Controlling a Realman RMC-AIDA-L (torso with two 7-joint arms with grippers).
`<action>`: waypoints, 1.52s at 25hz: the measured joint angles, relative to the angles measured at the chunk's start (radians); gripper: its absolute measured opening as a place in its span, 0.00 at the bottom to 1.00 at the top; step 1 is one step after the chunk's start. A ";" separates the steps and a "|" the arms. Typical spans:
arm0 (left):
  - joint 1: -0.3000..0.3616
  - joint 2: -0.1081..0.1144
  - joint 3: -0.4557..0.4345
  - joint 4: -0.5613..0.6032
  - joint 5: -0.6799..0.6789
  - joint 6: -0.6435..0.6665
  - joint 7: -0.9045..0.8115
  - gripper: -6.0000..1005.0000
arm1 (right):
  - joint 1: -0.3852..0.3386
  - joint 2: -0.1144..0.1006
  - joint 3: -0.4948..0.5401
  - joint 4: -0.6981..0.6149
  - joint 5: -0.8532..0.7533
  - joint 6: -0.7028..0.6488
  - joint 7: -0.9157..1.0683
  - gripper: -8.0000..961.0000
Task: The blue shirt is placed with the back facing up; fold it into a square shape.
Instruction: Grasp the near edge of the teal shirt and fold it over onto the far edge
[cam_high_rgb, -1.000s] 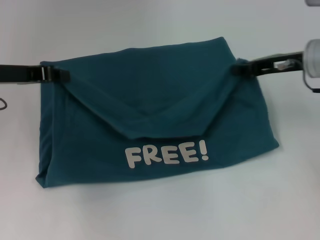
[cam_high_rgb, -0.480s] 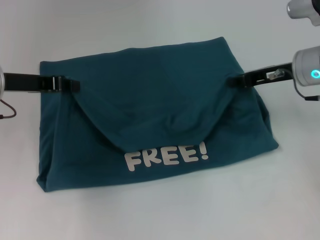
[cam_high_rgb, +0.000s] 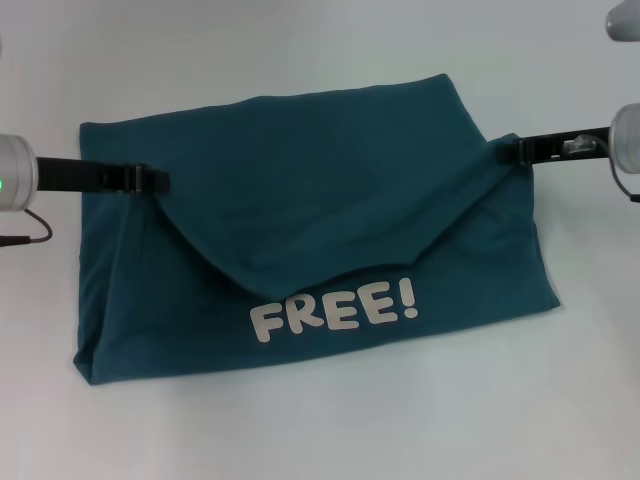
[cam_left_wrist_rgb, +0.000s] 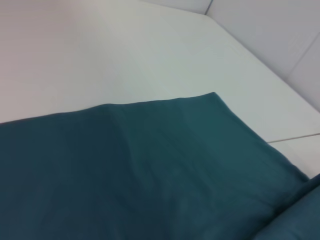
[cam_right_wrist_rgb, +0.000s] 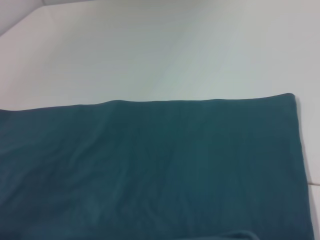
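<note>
White tabletop, blue shirt (cam_high_rgb: 300, 240) at frame centre, nearly folded

"FREE!" lettering (cam_high_rgb: 333, 307) nearest; above it the flap has spread wider as left gripper (cam_high_rgb: 150, 181) and right gripper (cam_high_rgb: 518, 151), each pinching a flap corner, moved apart

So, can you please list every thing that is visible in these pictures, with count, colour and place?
Dark teal-blue cotton T-shirt: one, partly folded, in the middle of the table; a flap hangs down from the far edge toward the lettering.
Cream "FREE!" lettering: one, on the shirt's near part, just below the flap's edge.
White table: one, under the shirt.
Left gripper: one, black, at the shirt's left edge, shut on the flap's corner.
Right gripper: one, black, at the shirt's right edge, shut on the other corner.
</note>
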 joint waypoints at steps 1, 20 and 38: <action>0.001 -0.002 0.009 -0.003 0.000 -0.017 0.000 0.02 | 0.001 0.004 -0.002 0.005 0.000 0.016 -0.001 0.08; 0.003 0.000 0.025 0.024 0.002 -0.145 0.030 0.02 | 0.021 0.026 0.000 0.011 0.008 0.187 0.009 0.08; -0.001 -0.017 0.077 -0.044 0.070 -0.271 0.042 0.02 | 0.040 0.030 -0.063 0.076 -0.001 0.286 0.006 0.08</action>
